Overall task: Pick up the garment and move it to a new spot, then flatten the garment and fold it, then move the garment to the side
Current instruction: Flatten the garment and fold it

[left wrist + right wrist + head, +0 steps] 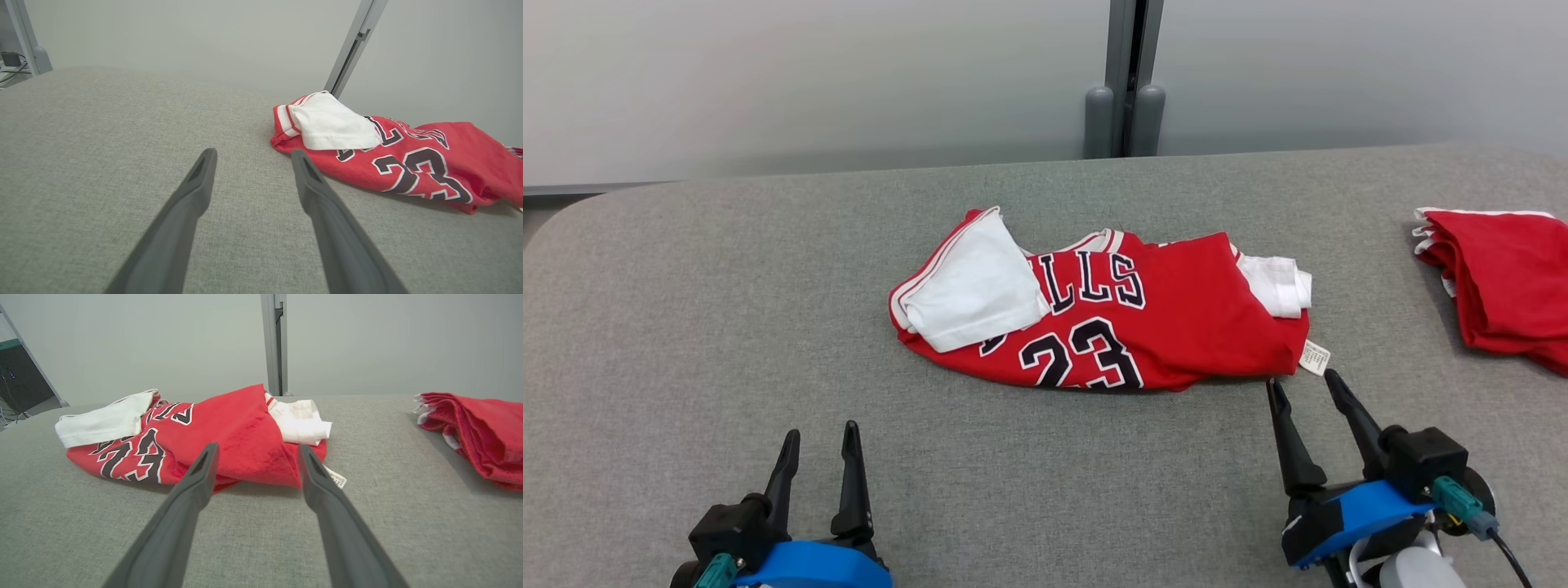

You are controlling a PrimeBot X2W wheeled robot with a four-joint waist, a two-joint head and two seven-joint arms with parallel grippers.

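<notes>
Jersey (pixel 1176 318), crumpled — just beyond right gripper (pixel 1302 379)

"LLS" and "23" on red jersey (pixel 1188 314)

we see our claw (pixel 257 448) spread and empty, tips just short of the crumpled jersey (pixel 237 428) on the tabletop (pixel 408 531); a red pile (pixel 482 428) lies apart.

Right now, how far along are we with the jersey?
Done: nothing visibly; the jersey lies crumpled on the table. In hand: the right jaws, open and empty, point at its tag corner; left jaws open, farther back. Left: pick up, move, flatten, fold, set aside.
</notes>
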